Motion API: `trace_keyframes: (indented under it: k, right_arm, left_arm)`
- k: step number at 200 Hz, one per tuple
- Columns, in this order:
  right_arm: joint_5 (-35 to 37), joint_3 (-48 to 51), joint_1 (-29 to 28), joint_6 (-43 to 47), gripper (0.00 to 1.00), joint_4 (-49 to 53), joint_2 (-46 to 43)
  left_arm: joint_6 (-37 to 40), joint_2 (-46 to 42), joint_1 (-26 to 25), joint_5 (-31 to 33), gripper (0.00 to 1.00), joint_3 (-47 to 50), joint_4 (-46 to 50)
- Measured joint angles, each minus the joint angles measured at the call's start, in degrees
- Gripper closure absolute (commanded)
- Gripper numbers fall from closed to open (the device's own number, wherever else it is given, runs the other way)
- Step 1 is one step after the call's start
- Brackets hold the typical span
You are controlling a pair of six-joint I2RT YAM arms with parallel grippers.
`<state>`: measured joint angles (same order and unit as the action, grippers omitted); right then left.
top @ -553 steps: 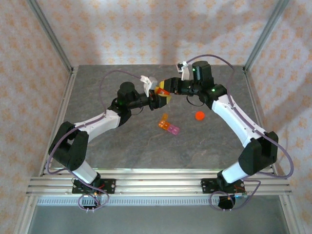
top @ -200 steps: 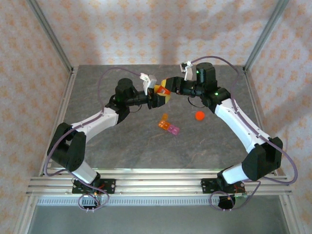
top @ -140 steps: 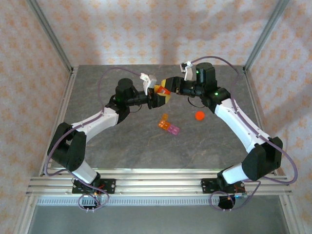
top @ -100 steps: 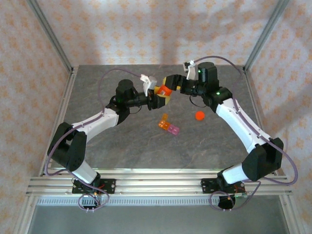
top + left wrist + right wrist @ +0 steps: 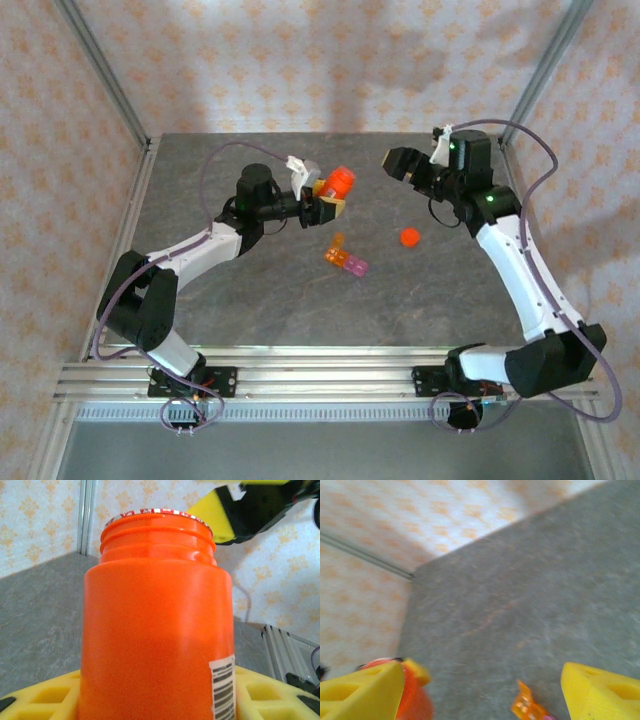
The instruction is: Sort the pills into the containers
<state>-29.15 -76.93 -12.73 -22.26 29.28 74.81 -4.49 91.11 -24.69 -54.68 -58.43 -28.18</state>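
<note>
Two arms rise from their bases at the near edge of the grey table point(image 5: 250, 310), the left one reaching in from the left and the right one bending high over the right side. Nearest to us on the table are the containers point(image 5: 345, 259), a short flat strip of joined cells lying slantwise about mid-table, orange at its far-left end and pink at its near-right end; the right wrist camera catches its orange end low in view between that gripper's two yellow fingers. Just beyond and to the right of the strip, apart from it, we see a round orange cap point(image 5: 409, 237) resting on the table. Farther back, the left gripper point(image 5: 326, 203) is clamped around the lower body of an orange bottle point(image 5: 338, 181), its yellow pads point(image 5: 40, 697) pressing on either side. The bottle is held above the table with its threaded neck uncapped and a barcode label on its side. Farther still and to the right, the right gripper point(image 5: 396, 163) hangs apart from the bottle, its fingers spread wide with nothing between them. Patterned walls close off the far side.
</note>
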Motion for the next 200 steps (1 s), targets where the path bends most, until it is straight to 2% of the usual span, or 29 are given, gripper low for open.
trace_keyframes:
  k: [44,84,147,200]
  right_arm:
    - [9.73,0.20,0.79,2.36,0.21,9.42,11.85]
    - [18.18,-3.76,0.79,5.31,0.24,16.46,24.11]
    - [21.70,-7.13,0.79,7.56,0.26,18.43,34.56]
    - [21.84,-7.10,1.33,7.61,0.32,17.92,37.70]
  left_arm:
    - [4.55,0.00,0.00,0.02,1.00,-0.02,5.53]
    - [5.07,0.00,0.00,0.02,1.00,-0.02,6.99]
    - [6.10,0.00,0.00,0.04,1.00,-0.13,8.28]
    - [6.10,0.00,0.00,0.04,1.00,-0.87,8.52]
